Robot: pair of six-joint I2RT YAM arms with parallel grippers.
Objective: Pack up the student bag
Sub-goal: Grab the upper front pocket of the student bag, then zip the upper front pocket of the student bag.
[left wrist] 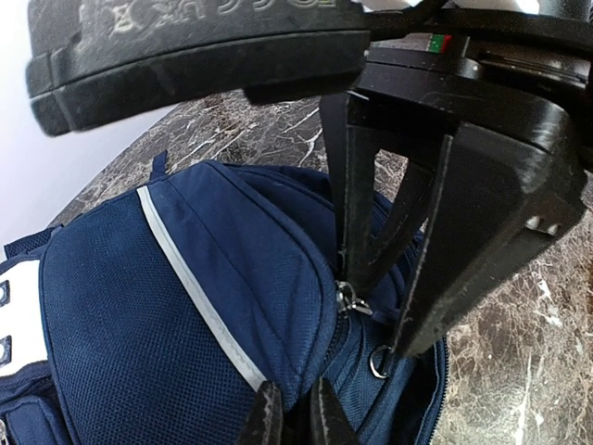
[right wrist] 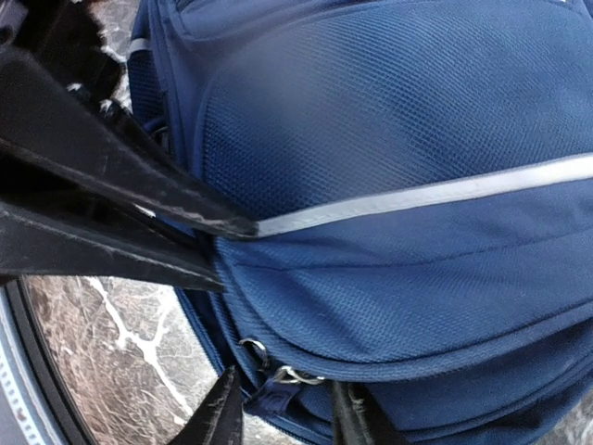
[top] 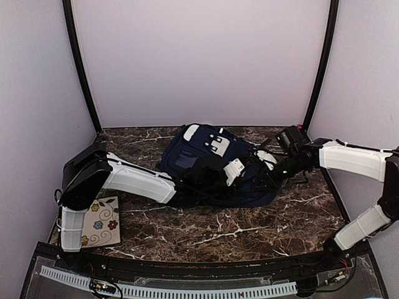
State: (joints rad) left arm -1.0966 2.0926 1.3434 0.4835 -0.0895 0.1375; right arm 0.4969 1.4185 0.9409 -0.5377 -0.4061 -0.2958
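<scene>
The student bag [top: 206, 156], navy with a thin white stripe, lies flat in the middle of the marble table. My left gripper [left wrist: 296, 413] is shut on a fold of its blue fabric [left wrist: 139, 306] beside the zip. The right wrist view shows those black fingers [right wrist: 139, 199] pinching the bag's edge [right wrist: 398, 120]. My right gripper [right wrist: 283, 413] stands open, its tips either side of the metal zipper pull [right wrist: 295, 375] and a small ring [right wrist: 255, 350]. From the left wrist, the right gripper [left wrist: 382, 315] points down at the same zipper pull [left wrist: 348, 298]. Both grippers meet at the bag's right side.
A cream pad with flower prints [top: 101, 222] lies at the near left beside the left arm's base. Brown marble table [top: 249, 230] shows in front of the bag. Pale walls with black posts close in the back and sides.
</scene>
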